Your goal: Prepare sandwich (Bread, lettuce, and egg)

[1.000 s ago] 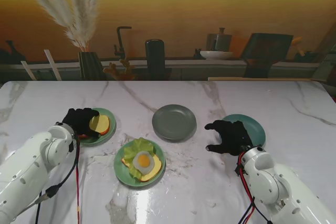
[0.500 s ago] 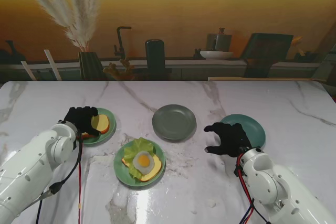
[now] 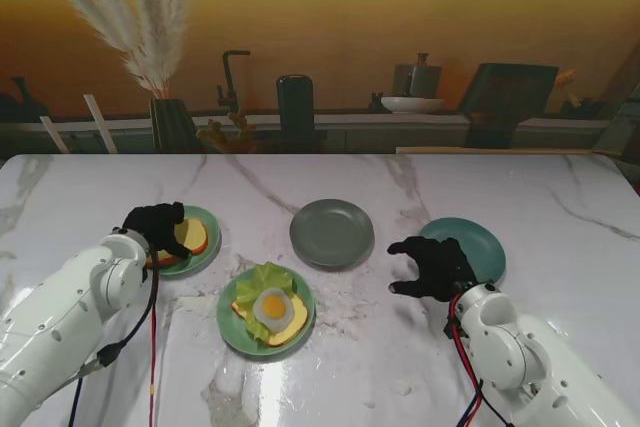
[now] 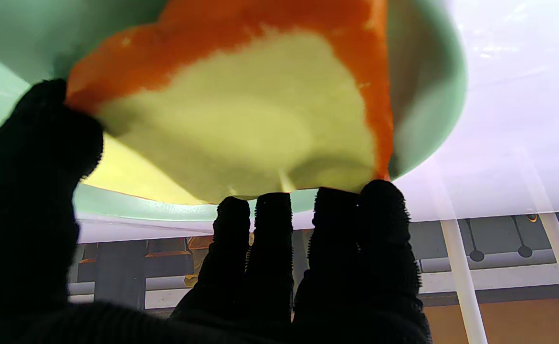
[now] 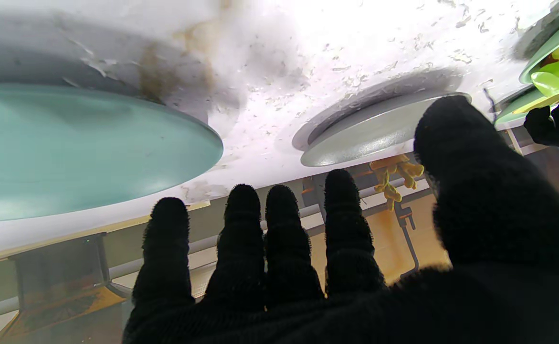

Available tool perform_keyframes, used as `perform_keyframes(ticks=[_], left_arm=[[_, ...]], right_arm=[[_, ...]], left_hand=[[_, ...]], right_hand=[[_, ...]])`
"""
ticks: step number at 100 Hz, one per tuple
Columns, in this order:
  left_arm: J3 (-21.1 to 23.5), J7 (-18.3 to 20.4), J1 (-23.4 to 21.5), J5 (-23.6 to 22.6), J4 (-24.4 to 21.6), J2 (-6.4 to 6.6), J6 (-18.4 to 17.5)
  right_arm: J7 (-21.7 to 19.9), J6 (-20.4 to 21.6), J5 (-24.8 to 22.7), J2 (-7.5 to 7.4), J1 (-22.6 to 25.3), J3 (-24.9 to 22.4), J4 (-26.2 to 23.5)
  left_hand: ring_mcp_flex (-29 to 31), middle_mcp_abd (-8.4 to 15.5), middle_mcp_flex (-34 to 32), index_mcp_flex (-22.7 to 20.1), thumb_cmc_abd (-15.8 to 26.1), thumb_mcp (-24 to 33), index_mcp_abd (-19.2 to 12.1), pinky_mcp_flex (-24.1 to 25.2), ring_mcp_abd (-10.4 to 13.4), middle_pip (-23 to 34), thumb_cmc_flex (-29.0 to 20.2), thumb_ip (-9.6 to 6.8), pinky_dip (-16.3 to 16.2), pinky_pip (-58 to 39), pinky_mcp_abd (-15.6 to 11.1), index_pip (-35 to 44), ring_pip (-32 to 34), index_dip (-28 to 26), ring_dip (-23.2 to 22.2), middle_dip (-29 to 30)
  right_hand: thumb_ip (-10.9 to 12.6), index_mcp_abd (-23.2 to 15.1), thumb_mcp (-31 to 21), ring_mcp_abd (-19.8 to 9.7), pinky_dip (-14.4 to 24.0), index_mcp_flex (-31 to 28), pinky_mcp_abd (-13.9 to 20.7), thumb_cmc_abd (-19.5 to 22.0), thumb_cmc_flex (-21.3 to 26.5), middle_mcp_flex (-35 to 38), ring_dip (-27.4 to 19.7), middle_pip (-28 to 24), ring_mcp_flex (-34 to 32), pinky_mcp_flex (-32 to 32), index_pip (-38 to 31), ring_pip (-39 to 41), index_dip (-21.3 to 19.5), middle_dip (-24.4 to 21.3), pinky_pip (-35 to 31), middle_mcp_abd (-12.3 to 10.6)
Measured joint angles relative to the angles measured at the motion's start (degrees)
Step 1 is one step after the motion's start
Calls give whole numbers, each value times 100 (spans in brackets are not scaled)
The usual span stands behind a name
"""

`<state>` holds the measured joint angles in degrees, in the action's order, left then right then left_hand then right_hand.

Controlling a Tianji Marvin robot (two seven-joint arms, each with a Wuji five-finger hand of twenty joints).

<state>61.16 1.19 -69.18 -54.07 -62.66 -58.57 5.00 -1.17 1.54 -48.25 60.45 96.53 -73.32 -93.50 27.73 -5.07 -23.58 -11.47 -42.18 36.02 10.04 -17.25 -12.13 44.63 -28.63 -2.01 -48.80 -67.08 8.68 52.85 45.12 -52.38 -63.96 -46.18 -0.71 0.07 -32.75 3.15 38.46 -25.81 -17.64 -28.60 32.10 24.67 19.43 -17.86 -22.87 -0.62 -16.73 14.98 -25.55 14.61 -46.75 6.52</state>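
Observation:
A bread slice (image 3: pixel 193 236) with an orange crust lies on a light green plate (image 3: pixel 208 253) at the left. My left hand (image 3: pixel 155 226) is closing around it: in the left wrist view the thumb (image 4: pixel 40 138) presses one corner of the bread slice (image 4: pixel 241 119) and the fingertips (image 4: pixel 269 215) hold the opposite edge. A second green plate (image 3: pixel 228 325) nearer to me holds bread, lettuce (image 3: pixel 262 280) and a fried egg (image 3: pixel 273 305). My right hand (image 3: pixel 432 265) hovers open over the table, holding nothing.
An empty grey plate (image 3: pixel 332 233) sits in the middle and an empty teal plate (image 3: pixel 478 239) lies just right of my right hand. Both plates show in the right wrist view, the teal plate (image 5: pixel 69 148) and the grey plate (image 5: pixel 365 131). A vase of pampas grass (image 3: pixel 170 122) stands beyond the table's far edge.
My left hand has closed further around the bread slice and drawn slightly toward me. The right hand has barely moved.

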Motion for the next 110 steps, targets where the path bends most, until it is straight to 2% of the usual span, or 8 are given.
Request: perform_keyframes(ticks=[13,41,54,60,67,73,80,110], left_arm=[[-89,-124,81,90,134,-17,6],[-218,-5,232,205,282,-12,59],[-227,314,277,205,233,4,86],[-274,463,316,205,197,23,114],[-333,497,354,211,199,39,124],[-356,495,369,234,209,43,141],[-376,431,377,255,235,37,176],[-421,345,396,305,349,31,258]], right_arm=[[17,-5,8,0,-7,9,23],[42,-19,45,1,-21,22,64],[50,-31,65,2,-30,28,80],[50,-35,78,3,-34,30,87],[50,-44,92,3,-37,32,92],[48,-55,110,3,-38,32,93],[44,-69,129,4,-39,36,95],[37,-115,170,6,-54,63,118]], left_hand=[[340,68,-308,-73,-291,331,-67,-316,7,100,258,2,273,-279,53,370,40,-289,-181,-548],[410,147,-430,-126,-414,520,-133,-377,123,228,574,-66,142,-313,17,527,239,-502,-223,-766],[105,68,-49,-120,-268,587,8,-88,122,407,672,-283,-47,33,9,78,0,-265,-85,-505],[-28,-56,85,-55,-210,555,141,20,106,455,669,-594,-29,157,60,-84,-115,-70,542,-510],[-27,-90,85,-56,-210,555,169,21,105,462,669,-617,7,191,65,-121,-116,-1,678,-480],[98,-76,67,-56,-262,555,170,-93,113,534,670,-596,13,75,66,-7,-122,-101,40,-469],[349,-1,-133,-56,-355,560,104,-359,130,473,708,-591,7,-84,34,219,-100,-312,-264,-643],[1043,363,-1195,-556,-397,898,-175,-1354,714,1222,1323,-501,-69,-1284,-18,1187,1894,-1456,-257,-1399]], right_hand=[[0,0,0,0,0,-1,-1,0,0,0,2,0,0,1,0,0,0,1,0,0],[0,0,0,0,0,-1,-4,0,0,1,2,0,-1,2,0,0,0,1,0,0],[0,0,0,0,0,-1,-47,0,1,1,2,0,-1,2,0,0,0,2,0,0],[0,0,0,0,0,-1,-54,0,1,1,3,0,-1,2,0,0,0,2,0,0],[0,0,0,0,0,-1,-60,0,0,1,3,0,-1,2,0,0,0,3,0,0],[0,0,0,0,0,-1,-61,0,1,1,3,0,-1,2,0,0,0,3,0,0],[0,0,0,0,0,-1,-64,0,1,1,3,0,-1,2,0,0,0,3,0,0],[0,0,1,0,0,-1,-67,0,1,1,4,0,-1,12,0,0,0,5,0,0]])
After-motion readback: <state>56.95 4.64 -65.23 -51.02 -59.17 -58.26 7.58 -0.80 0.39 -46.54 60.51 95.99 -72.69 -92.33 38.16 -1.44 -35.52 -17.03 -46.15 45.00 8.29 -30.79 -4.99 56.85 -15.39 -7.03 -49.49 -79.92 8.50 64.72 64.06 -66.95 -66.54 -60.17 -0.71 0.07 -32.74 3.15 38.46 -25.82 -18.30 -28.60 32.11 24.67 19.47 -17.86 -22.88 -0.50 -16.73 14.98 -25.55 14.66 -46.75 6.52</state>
